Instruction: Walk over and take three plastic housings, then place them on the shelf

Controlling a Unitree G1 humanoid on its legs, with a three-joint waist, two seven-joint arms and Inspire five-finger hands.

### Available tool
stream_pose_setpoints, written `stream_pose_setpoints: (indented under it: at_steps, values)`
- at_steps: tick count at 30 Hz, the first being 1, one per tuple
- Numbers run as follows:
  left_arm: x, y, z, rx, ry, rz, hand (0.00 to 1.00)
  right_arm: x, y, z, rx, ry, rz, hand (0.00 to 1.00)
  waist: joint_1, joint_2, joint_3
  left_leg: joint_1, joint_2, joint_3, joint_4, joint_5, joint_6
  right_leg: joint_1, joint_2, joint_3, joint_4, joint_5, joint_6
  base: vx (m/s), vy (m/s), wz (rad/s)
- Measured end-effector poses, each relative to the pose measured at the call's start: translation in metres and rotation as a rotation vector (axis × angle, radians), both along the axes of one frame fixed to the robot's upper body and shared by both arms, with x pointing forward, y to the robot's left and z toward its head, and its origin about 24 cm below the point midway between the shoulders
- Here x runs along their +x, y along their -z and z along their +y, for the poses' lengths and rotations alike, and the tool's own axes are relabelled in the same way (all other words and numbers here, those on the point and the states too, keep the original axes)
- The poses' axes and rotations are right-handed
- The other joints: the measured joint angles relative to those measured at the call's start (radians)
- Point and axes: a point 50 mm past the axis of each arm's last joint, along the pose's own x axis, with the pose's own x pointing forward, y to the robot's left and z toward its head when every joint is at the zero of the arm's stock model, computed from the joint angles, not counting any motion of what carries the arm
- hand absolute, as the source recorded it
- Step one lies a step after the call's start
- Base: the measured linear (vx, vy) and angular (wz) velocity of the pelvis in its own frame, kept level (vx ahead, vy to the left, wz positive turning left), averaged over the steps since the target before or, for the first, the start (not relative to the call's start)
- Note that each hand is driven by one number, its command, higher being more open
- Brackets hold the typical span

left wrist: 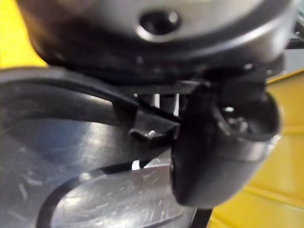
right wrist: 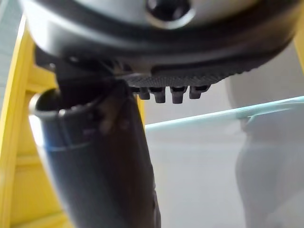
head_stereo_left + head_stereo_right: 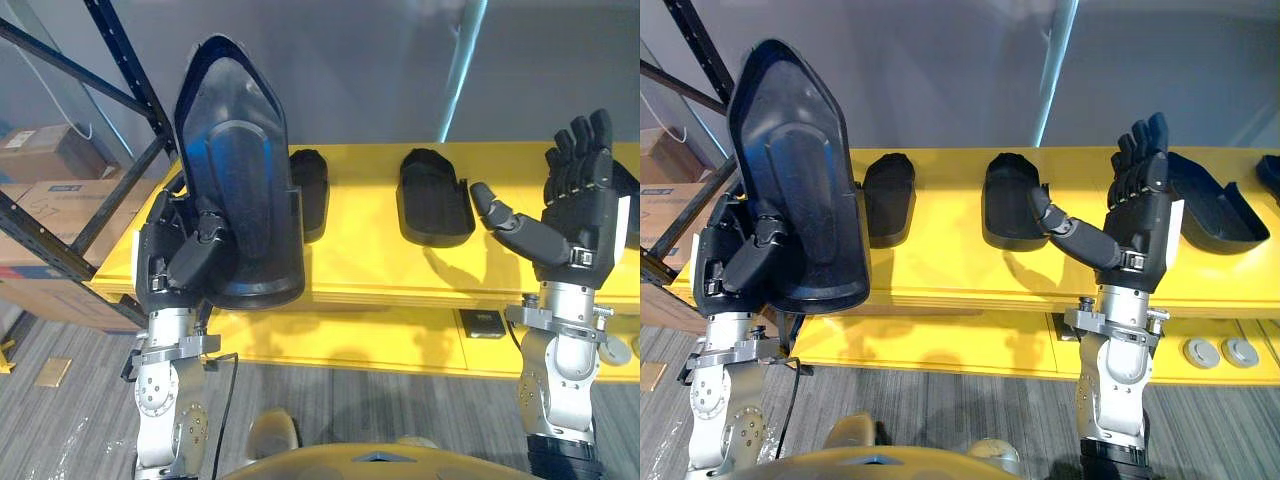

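Labels: the lower cardboard box point(image 3: 50, 205) at far left carries a blue label; its print is too small to read. A second cardboard box point(image 3: 42, 150) sits above it, behind the dark blue rack point(image 3: 120, 95).

Held part: the left hand point(image 3: 185, 255) grips one plastic housing point(image 3: 240, 170) upright above the front edge of the yellow table point(image 3: 360, 262). The thumb is curled across the inner face and the fingers wrap behind the shell. The housing is glossy black and elongated, with a narrow pointed upper end, a broad rounded lower end, a raised rim and an oval panel at its centre.

Free hand: the right hand point(image 3: 570, 225) is raised palm-inward, fingers straight and thumb spread, holding nothing.

Stock: further housings point(image 3: 888, 195) lie flat in a row on the table top.
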Motion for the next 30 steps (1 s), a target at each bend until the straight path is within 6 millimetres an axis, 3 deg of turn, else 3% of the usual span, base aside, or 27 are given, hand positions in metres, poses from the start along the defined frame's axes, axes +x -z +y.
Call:
stream_pose_setpoints:
  at_steps: [1, 3, 4, 5, 6, 7, 8, 9, 11, 12, 13, 14, 16, 17, 18, 20, 21, 23, 27, 30]
  values:
    - [0.0, 0.001, 0.0, -0.001, -0.001, 0.006, 0.0, 0.001, 0.0, 0.002, 0.016, -0.016, -0.005, 1.0, 0.0, 0.0, -0.001, 0.003, 0.005, -0.024, -0.018, 0.024, 0.0, -0.014, -0.016, 0.014, 0.004, 0.007, 0.012, 0.0, 0.425, -0.48]
    - [0.0, 0.008, -0.003, -0.011, 0.001, 0.031, 0.0, 0.006, 0.002, 0.01, 0.106, -0.099, -0.018, 1.0, -0.001, 0.027, -0.018, 0.034, 0.012, -0.041, -0.092, 0.149, -0.014, -0.048, -0.058, 0.054, 0.007, 0.032, 0.071, 0.04, 0.582, -0.27]
    - [0.002, 0.01, -0.007, -0.018, 0.02, 0.037, 0.0, 0.007, 0.006, 0.016, 0.153, -0.124, -0.015, 1.0, -0.008, 0.04, -0.032, 0.055, -0.012, -0.02, -0.119, 0.059, -0.11, -0.047, -0.092, 0.058, 0.0, 0.043, 0.089, 0.06, 0.566, 0.15]
    - [0.002, 0.01, -0.009, -0.019, 0.027, 0.035, 0.0, 0.007, 0.009, 0.021, 0.177, -0.131, -0.012, 1.0, -0.017, 0.033, -0.034, 0.054, -0.026, -0.003, -0.129, 0.028, -0.144, -0.045, -0.112, 0.054, -0.006, 0.055, 0.095, 0.05, 0.461, 0.45]
    - [0.003, 0.009, -0.011, -0.018, 0.041, 0.029, 0.0, 0.007, 0.013, 0.03, 0.206, -0.138, -0.002, 1.0, -0.026, 0.02, -0.031, 0.053, -0.044, 0.023, -0.135, -0.018, -0.184, -0.04, -0.143, 0.046, -0.005, 0.096, 0.134, 0.02, 0.441, 0.54]
    - [0.005, 0.01, -0.013, -0.009, 0.057, 0.038, 0.0, 0.008, 0.023, 0.043, 0.252, -0.143, 0.039, 1.0, -0.018, -0.018, -0.021, 0.055, -0.079, 0.042, -0.118, -0.038, -0.178, -0.032, -0.187, 0.051, -0.002, 0.151, 0.157, -0.01, 0.516, 0.36]
    - [0.003, 0.013, -0.014, -0.007, 0.067, 0.058, 0.0, 0.007, 0.031, 0.053, 0.266, -0.155, 0.084, 1.0, -0.001, -0.022, -0.022, 0.061, -0.089, 0.052, -0.104, -0.051, -0.161, -0.032, -0.191, 0.052, 0.001, 0.212, 0.149, -0.06, 0.699, 0.1]
    - [0.004, 0.013, -0.016, 0.013, 0.097, 0.065, 0.0, 0.003, 0.04, 0.07, 0.25, -0.18, 0.141, 1.0, 0.025, -0.022, -0.021, 0.087, -0.098, 0.07, -0.108, -0.069, -0.127, -0.037, -0.196, 0.05, 0.024, 0.334, 0.091, -0.07, 0.573, -0.11]
    - [0.003, 0.009, -0.015, 0.032, 0.103, 0.056, 0.0, 0.003, 0.041, 0.077, 0.221, -0.195, 0.155, 1.0, 0.039, -0.025, -0.024, 0.11, -0.106, 0.103, -0.142, -0.063, -0.092, -0.042, -0.197, 0.02, -0.001, 0.423, 0.033, -0.06, 0.367, -0.25]
    - [0.004, 0.005, -0.014, 0.039, 0.103, 0.04, 0.0, 0.004, 0.039, 0.081, 0.198, -0.205, 0.148, 1.0, 0.041, -0.022, -0.023, 0.121, -0.108, 0.122, -0.175, -0.056, -0.064, -0.063, -0.188, 0.001, 0.044, 0.383, 0.023, -0.06, 0.246, -0.15]
    - [0.006, 0.0, -0.013, 0.056, 0.108, 0.017, 0.0, 0.004, 0.035, 0.082, 0.189, -0.211, 0.133, 1.0, 0.026, -0.035, -0.031, 0.121, -0.125, 0.118, -0.215, -0.033, -0.039, -0.086, -0.142, -0.01, 0.175, 0.232, 0.049, -0.05, 0.219, 0.01]
    - [0.008, -0.006, -0.013, 0.061, 0.114, -0.008, 0.0, 0.003, 0.03, 0.078, 0.175, -0.204, 0.111, 1.0, 0.022, -0.038, -0.034, 0.122, -0.135, 0.115, -0.253, -0.014, -0.021, -0.101, -0.09, -0.026, 0.257, 0.118, 0.045, -0.03, 0.152, 0.16]
    - [0.012, -0.01, -0.014, 0.06, 0.116, -0.03, 0.0, 0.002, 0.025, 0.072, 0.155, -0.188, 0.087, 1.0, 0.019, -0.033, -0.038, 0.121, -0.148, 0.107, -0.297, 0.016, -0.005, -0.099, -0.017, -0.028, 0.278, 0.025, 0.034, -0.02, 0.123, 0.08]
    - [0.013, -0.012, -0.014, 0.054, 0.113, -0.037, 0.0, 0.002, 0.024, 0.069, 0.139, -0.181, 0.083, 1.0, 0.013, -0.034, -0.045, 0.119, -0.165, 0.107, -0.331, 0.042, 0.001, -0.094, 0.025, -0.042, 0.246, -0.024, 0.008, -0.01, 0.103, 0.02]
    - [0.014, -0.012, -0.014, 0.049, 0.107, -0.037, 0.0, 0.002, 0.023, 0.067, 0.131, -0.177, 0.083, 1.0, 0.013, -0.039, -0.049, 0.117, -0.177, 0.111, -0.345, 0.058, -0.001, -0.069, 0.038, -0.067, 0.186, -0.036, -0.013, -0.01, 0.085, -0.11]
    - [0.014, -0.012, -0.011, 0.048, 0.091, -0.034, 0.0, 0.003, 0.023, 0.065, 0.112, -0.181, 0.085, 1.0, 0.015, -0.039, -0.051, 0.101, -0.199, 0.134, -0.347, 0.071, -0.002, -0.03, 0.038, -0.083, 0.057, -0.032, -0.01, -0.03, 0.045, -0.18]
    - [0.013, -0.012, -0.009, 0.045, 0.073, -0.034, 0.0, 0.004, 0.022, 0.064, 0.097, -0.187, 0.085, 1.0, 0.017, -0.032, -0.052, 0.086, -0.204, 0.146, -0.346, 0.075, 0.0, -0.022, 0.04, -0.079, -0.007, -0.011, 0.018, -0.04, 0.009, -0.2]
    - [0.013, -0.011, -0.009, 0.024, 0.037, -0.027, 0.0, 0.01, 0.021, 0.06, 0.068, -0.194, 0.096, 1.0, 0.021, -0.014, -0.05, 0.078, -0.199, 0.155, -0.345, 0.078, -0.002, -0.021, 0.049, -0.071, -0.042, 0.016, 0.026, -0.04, -0.004, -0.18]
    - [0.009, -0.006, -0.006, 0.018, -0.031, 0.009, 0.0, 0.018, 0.02, 0.056, 0.017, -0.208, 0.099, 1.0, 0.033, 0.027, -0.025, 0.018, -0.122, 0.162, -0.133, 0.006, -0.045, -0.007, 0.089, -0.034, -0.054, 0.005, 0.01, -0.06, -0.022, -0.27]
    - [0.006, -0.003, -0.002, 0.02, -0.072, 0.026, 0.0, 0.02, 0.016, 0.056, -0.022, -0.23, 0.087, 1.0, 0.028, 0.034, -0.011, 0.018, -0.097, 0.152, -0.06, 0.007, -0.052, 0.025, 0.1, -0.018, -0.059, 0.006, 0.01, -0.02, -0.01, -0.25]
